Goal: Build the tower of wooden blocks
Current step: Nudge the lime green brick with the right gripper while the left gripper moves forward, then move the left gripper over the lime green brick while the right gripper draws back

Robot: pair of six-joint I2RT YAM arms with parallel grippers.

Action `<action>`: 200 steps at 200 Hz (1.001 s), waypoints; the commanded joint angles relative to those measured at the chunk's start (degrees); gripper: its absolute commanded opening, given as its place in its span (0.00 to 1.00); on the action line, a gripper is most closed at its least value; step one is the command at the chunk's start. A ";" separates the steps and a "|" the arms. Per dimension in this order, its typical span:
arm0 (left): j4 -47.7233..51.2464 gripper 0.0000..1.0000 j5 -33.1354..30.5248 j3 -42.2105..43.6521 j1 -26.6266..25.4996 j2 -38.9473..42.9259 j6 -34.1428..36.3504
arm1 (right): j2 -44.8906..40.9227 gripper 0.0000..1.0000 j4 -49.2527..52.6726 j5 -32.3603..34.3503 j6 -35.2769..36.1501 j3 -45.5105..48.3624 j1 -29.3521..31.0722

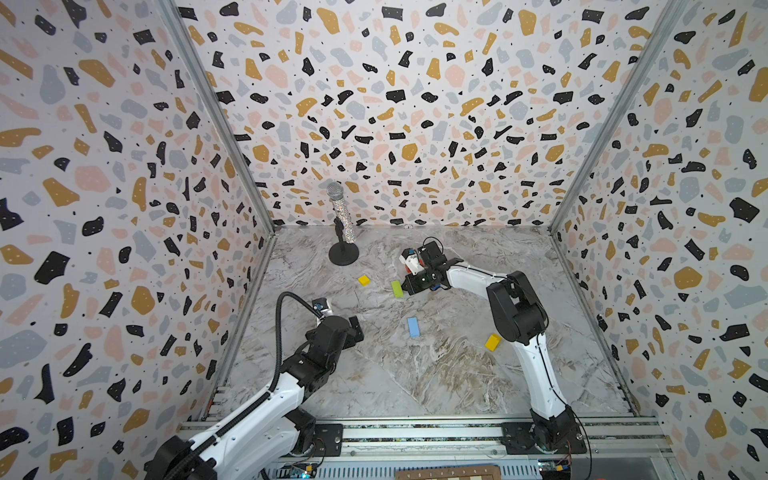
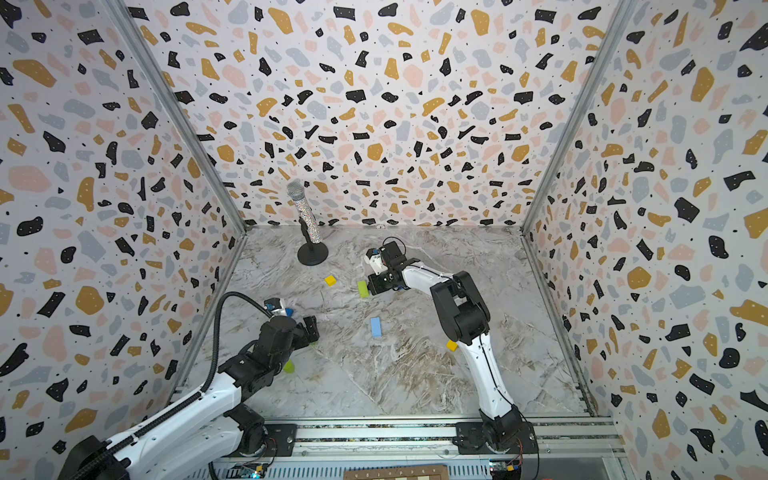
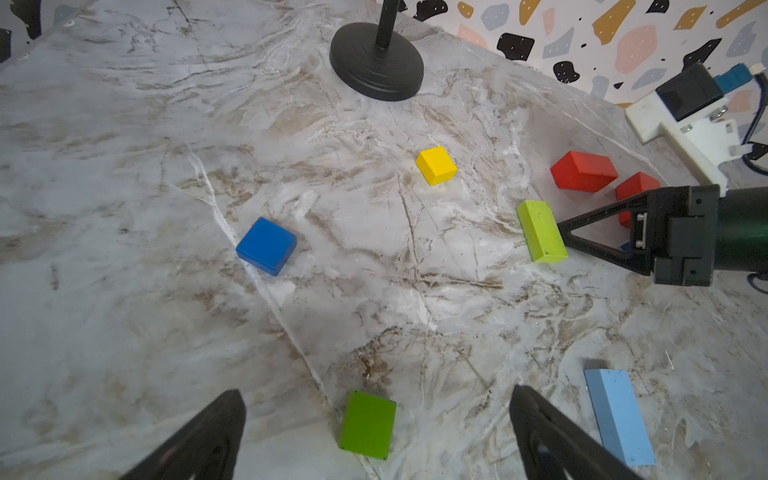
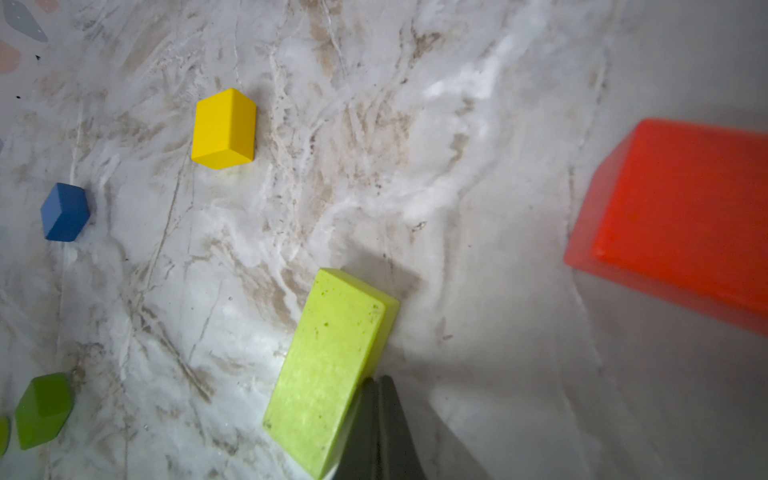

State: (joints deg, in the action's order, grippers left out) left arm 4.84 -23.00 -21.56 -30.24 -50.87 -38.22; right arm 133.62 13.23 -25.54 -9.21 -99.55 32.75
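Right hand [image 4: 378, 386], tips pressed together, touches the side of a lime brick [image 4: 332, 374] toward the table's [image 1: 415, 374] far edge; left hand [image 3: 376, 395], spread, hovers over a green block [image 3: 368, 424] near the left edge. A yellow cube [image 3: 436, 165], blue block [image 3: 266, 246], light-blue brick [image 3: 619, 415] and red blocks [image 3: 584, 171] lie loose around them.

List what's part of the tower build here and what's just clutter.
Job, all loose, nothing stacked yet:
- lime-green brick
- light-blue brick
- red brick
- second red block
- yellow cube
- second yellow block
- blue block
- green block
- small lime piece

Lying about:
- glittery microphone
- its black stand
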 commanded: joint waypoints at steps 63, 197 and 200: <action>-1.92 0.96 0.44 -5.17 -0.17 -6.77 3.23 | -4.99 0.00 2.06 1.88 -0.50 2.55 -1.96; 3.24 0.83 6.33 -33.84 -0.18 -37.58 4.51 | -34.78 0.76 -30.11 -4.80 -16.75 34.05 -12.03; 3.57 0.82 6.81 -34.71 -0.17 -38.31 4.74 | -35.50 0.77 -30.81 -4.78 -17.31 35.08 -12.17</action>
State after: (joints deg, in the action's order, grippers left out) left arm 6.63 -18.68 -50.78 -30.24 -84.90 -35.35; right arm 103.68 -11.16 -29.28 -21.37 -69.95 21.50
